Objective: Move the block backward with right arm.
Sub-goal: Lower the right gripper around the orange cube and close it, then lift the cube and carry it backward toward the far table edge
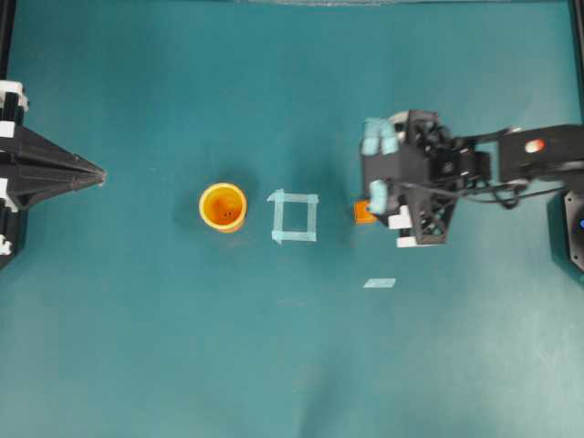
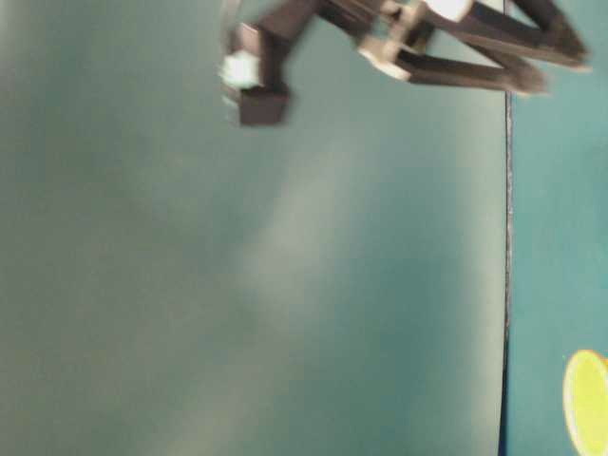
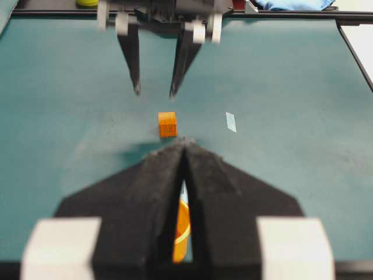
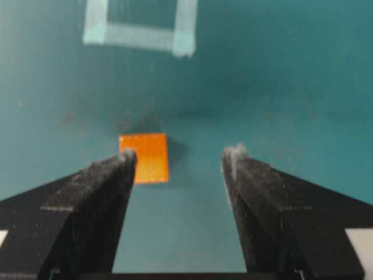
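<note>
The block (image 1: pixel 363 212) is a small orange cube on the teal table, just right of the pale tape square (image 1: pixel 295 217). My right gripper (image 1: pixel 376 166) hovers over it, open and empty. In the right wrist view the block (image 4: pixel 144 158) lies ahead of the gripper (image 4: pixel 179 157), by the tip of the left finger (image 4: pixel 125 158) and off-centre to the open gap. The left wrist view shows the block (image 3: pixel 167 124) below the right gripper (image 3: pixel 154 90). My left gripper (image 1: pixel 99 175) is shut and empty at the far left, also seen in its own view (image 3: pixel 185 146).
A round orange-yellow cup (image 1: pixel 223 207) stands left of the tape square. A small strip of tape (image 1: pixel 380 283) lies in front of the block. Black frame rails run along the table's sides. The table-level view is blurred, with an arm (image 2: pixel 399 47) at its top.
</note>
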Tool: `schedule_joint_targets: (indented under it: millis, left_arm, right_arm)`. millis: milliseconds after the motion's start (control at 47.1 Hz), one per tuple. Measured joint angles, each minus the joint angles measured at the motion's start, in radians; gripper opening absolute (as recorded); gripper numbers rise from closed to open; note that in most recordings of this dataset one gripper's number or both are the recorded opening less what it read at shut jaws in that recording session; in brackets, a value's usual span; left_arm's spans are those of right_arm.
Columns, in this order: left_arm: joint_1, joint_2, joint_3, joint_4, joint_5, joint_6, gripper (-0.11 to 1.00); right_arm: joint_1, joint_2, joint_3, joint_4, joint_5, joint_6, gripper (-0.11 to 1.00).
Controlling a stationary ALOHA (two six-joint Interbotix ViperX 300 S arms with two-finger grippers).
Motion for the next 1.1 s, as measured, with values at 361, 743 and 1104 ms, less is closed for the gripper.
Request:
schedule_joint_targets:
  millis: [361,743,1104]
  left_arm:
    - [-0.002,0.000,0.000,0.000,0.000,0.002,0.00]
    - [-0.002,0.002,0.000,0.000,0.000,0.005,0.00]
    - [-0.002,0.000,0.000,0.000,0.000,0.003,0.00]
  right_arm:
    - [0.025,0.087,0.005,0.000,-0.072,0.000,0.63]
    - [0.023,0.127,0.017,0.000,-0.118,0.012,0.57]
    - [0.023,0.058,-0.034,0.020,0.017,0.025,0.40]
